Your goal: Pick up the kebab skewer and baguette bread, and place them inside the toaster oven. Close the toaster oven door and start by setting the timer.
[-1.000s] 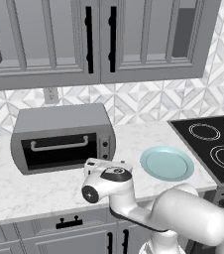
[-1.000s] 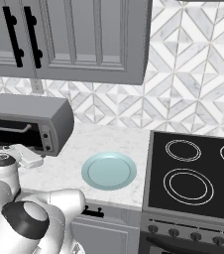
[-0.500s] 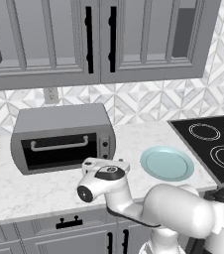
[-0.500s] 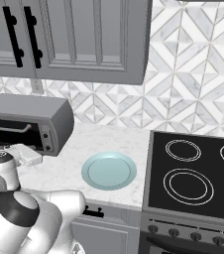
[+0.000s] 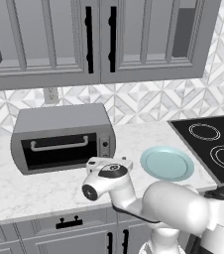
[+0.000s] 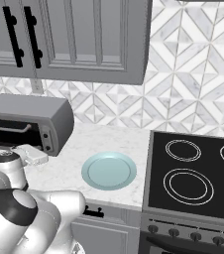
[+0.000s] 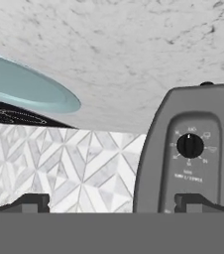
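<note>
**Ana:** Two things stand out on the marble counter (image 5: pixel 29 191) in the left base view: the toaster oven (image 5: pixel 62 136) at the back left, and a pale blue plate (image 5: pixel 167 162) to its right, well apart from it. What about the door?

**Ben:** The toaster oven door (image 5: pixel 59 151) is up and shut, its silver bar handle (image 5: pixel 59 144) running across the dark glass. The knob panel (image 5: pixel 104 145) sits at the oven's right end. The white hand, with the gripper (image 5: pixel 109 162), is low in front of that right end, near the panel. A black cooktop (image 5: pixel 213 144) lies to the right of the plate, and grey cabinets (image 5: pixel 94 39) hang above.

**Ana:** And the right base view?

**Ben:** Same layout from the other side. The oven (image 6: pixel 27 124) is at the left against the tiled wall, the plate (image 6: pixel 109 170) sits between it and the cooktop (image 6: pixel 193 173). The gripper (image 6: pixel 32 154) is just in front of the oven's knob end, not touching it as far as I can tell.

**Ana:** The hand view looks rolled over.

**Ben:** It is; the counter (image 7: pixel 134 49) fills the top and the plate (image 7: pixel 25 89) hangs at upper left. The oven's panel (image 7: pixel 191 158) is at right, with one black dial (image 7: pixel 190 146) on it. The dark fingertips (image 7: pixel 32 202) stand far apart at the bottom edge, spread wide with nothing between them.
</note>
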You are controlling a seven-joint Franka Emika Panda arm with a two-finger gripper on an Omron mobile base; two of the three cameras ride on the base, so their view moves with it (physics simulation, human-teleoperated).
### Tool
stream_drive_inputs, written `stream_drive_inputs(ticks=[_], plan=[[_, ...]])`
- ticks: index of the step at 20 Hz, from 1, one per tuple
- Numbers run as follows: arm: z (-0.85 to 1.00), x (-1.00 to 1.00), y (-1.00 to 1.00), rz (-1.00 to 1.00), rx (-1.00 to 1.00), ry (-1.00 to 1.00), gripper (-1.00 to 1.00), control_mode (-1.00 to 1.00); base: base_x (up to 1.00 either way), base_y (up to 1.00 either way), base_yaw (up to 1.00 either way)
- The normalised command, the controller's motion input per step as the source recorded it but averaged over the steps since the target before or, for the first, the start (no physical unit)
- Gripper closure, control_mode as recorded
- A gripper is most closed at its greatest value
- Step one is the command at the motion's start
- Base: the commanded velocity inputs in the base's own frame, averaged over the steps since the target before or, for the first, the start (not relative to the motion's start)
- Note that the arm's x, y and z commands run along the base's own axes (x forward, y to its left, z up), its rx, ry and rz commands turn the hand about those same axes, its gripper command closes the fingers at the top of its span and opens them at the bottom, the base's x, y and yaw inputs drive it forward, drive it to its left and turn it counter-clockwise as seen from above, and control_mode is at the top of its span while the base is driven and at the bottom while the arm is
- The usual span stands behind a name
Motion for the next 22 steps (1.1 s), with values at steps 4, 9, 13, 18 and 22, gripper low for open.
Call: stream_drive_inputs(ticks=[4, 9, 13, 18, 22], plan=[[-0.05, 0.09, -0.04, 0.05, -0.01, 0.0, -1.0, -1.0, 0.0, 0.0, 0.0], [-0.07, 0.02, 0.0, 0.06, 0.0, 0.0, -1.0, -1.0, 0.0, 0.0, 0.0], [-0.09, 0.0, 0.0, 0.06, 0.0, 0.0, -1.0, -1.0, 0.0, 0.0, 0.0], [-0.11, 0.0, 0.0, 0.06, 0.0, 0.0, -1.0, -1.0, 0.0, 0.0, 0.0], [-0.14, 0.05, -0.01, 0.07, 0.0, 0.0, -1.0, -1.0, 0.0, 0.0, 0.0]])
